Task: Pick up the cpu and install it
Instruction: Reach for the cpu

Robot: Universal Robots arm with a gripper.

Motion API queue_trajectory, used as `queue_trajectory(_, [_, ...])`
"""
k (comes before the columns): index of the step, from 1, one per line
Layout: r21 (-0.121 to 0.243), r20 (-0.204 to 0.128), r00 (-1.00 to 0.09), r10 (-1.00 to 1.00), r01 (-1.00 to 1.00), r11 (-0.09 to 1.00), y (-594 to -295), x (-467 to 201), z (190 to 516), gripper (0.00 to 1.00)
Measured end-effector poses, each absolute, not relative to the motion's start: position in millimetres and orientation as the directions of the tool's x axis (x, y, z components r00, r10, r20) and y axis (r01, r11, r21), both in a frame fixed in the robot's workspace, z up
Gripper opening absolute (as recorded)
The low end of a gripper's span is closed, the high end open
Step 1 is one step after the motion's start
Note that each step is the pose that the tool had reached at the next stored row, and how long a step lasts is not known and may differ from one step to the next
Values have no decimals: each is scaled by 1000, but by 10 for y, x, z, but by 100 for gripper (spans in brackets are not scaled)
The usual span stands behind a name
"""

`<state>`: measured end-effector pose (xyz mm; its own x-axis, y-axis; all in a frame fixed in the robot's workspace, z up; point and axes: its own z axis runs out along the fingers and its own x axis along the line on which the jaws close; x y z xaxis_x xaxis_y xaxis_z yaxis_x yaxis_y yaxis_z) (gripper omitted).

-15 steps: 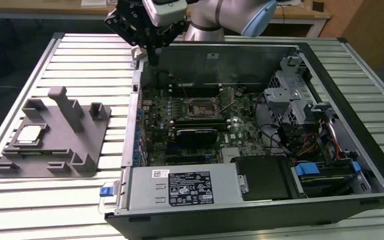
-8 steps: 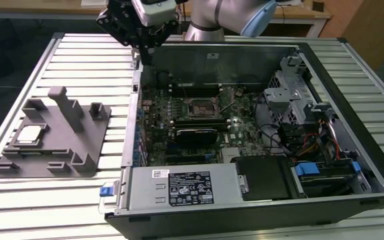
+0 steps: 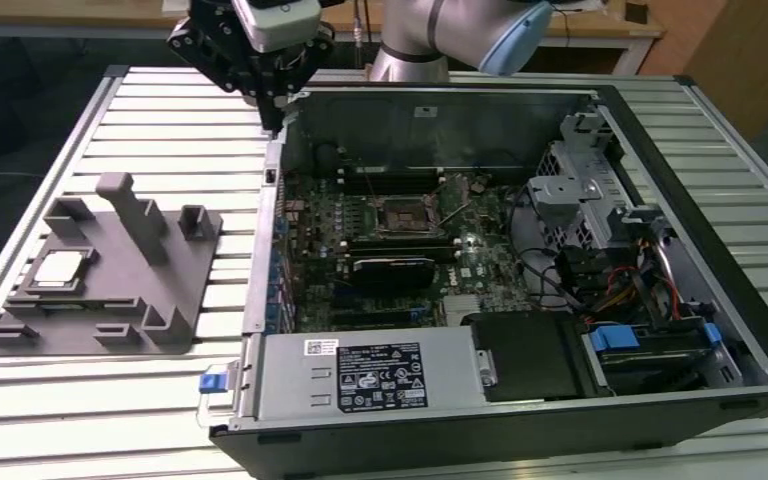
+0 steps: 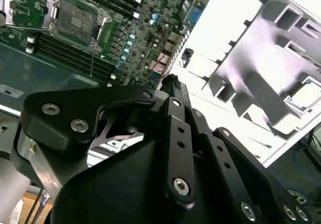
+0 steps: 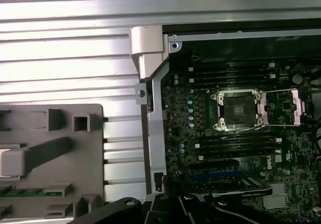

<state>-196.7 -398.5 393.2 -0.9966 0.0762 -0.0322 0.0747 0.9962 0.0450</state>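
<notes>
Bench stock, counted:
- computer case [image 3: 424,115], open: 1
- motherboard [image 3: 357,215]: 1
- CPU socket [image 3: 399,214], silver-framed: 1
- power supply [image 3: 371,375]: 1
- grey fixture [image 3: 104,300] with upright posts: 1
- cpu [image 3: 60,268], silver-topped, seated on the fixture: 1
- robot arm [image 3: 424,30]: 1
- gripper [image 3: 273,122]: 1

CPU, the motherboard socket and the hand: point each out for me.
cpu [image 3: 60,268], exterior view, middle of its metal top.
socket [image 5: 235,109], first wrist view, dark centre inside its frame.
hand [image 3: 273,120], exterior view, tip of its closed fingers.
</notes>
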Motion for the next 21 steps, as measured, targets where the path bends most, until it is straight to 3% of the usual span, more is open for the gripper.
queue_trajectory(21, [45,-32,-997,76,75,996,-3961,-2308,3931,11])
